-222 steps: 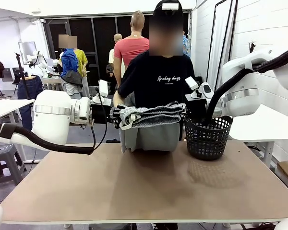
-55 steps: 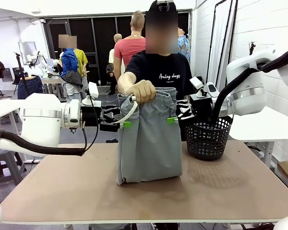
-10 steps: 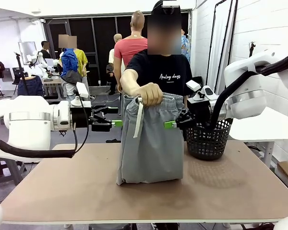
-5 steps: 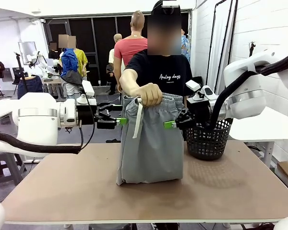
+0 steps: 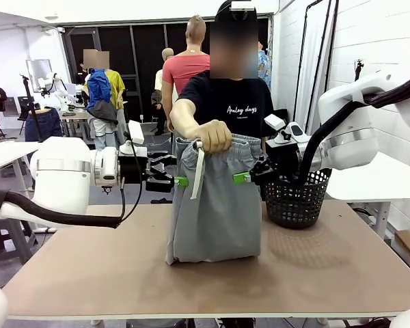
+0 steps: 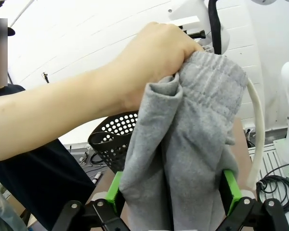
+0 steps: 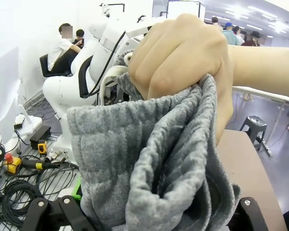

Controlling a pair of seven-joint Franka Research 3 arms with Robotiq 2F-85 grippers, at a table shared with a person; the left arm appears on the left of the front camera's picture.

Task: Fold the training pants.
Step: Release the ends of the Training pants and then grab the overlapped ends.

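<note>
The light grey training pants (image 5: pixel 215 212) hang folded from a person's hand (image 5: pixel 213 134), which grips the gathered waistband; their lower end rests on the table (image 5: pixel 109 266). A white drawstring (image 5: pixel 197 171) dangles at the front. My left gripper (image 5: pixel 180 181) is at the pants' left edge, open, and in the left wrist view its green pads (image 6: pixel 231 190) straddle the cloth (image 6: pixel 192 144) below the hand (image 6: pixel 149 62). My right gripper (image 5: pixel 242 178) is at the right edge, also open, with the waistband cloth (image 7: pixel 149 159) lying between its wide-set fingers under the hand (image 7: pixel 183 53).
A black mesh basket (image 5: pixel 296 195) stands on the table just right of the pants, close behind my right gripper. The person stands at the far edge. Bare tabletop stretches in front of and to the left of the pants.
My left gripper has moved right from open air to the pants' left edge, and its fingers now straddle the cloth. The right gripper, the person's hand and the pants have stayed put.
</note>
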